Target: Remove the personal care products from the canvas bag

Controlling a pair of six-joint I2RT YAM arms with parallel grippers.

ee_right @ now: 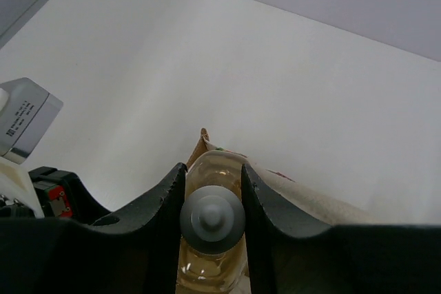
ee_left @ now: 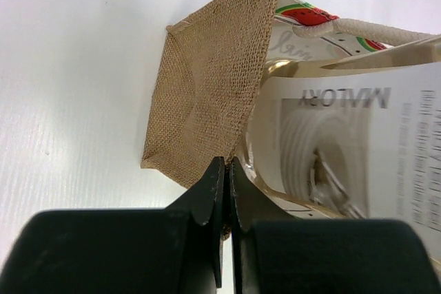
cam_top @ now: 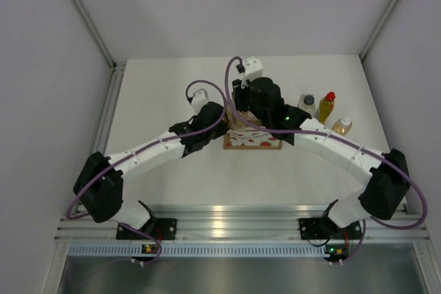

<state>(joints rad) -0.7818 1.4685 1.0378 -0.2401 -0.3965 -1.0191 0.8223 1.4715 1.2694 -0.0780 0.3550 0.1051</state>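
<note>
1. Pinching a side edge of the bag [ee_left: 207,87] with the left gripper [ee_left: 225,166], jaws pressed together on the cloth; probably to pin it down during emptying.
2. Clamping an amber bottle [ee_right: 211,266] in the right gripper [ee_right: 213,173] at the bag's mouth, cap toward the wrist; probably to draw it straight out.
3. Standing on the table [cam_top: 165,87] to the bag's right, close together: three other bottles [cam_top: 326,108], out already.

We count four bottles: a clear bottle [cam_top: 307,103], a yellow bottle [cam_top: 326,108] and an amber bottle [cam_top: 342,126] at centre right from above, a second amber bottle [ee_right: 212,225] low in the right wrist view — plus one canvas bag [cam_top: 252,140].
</note>
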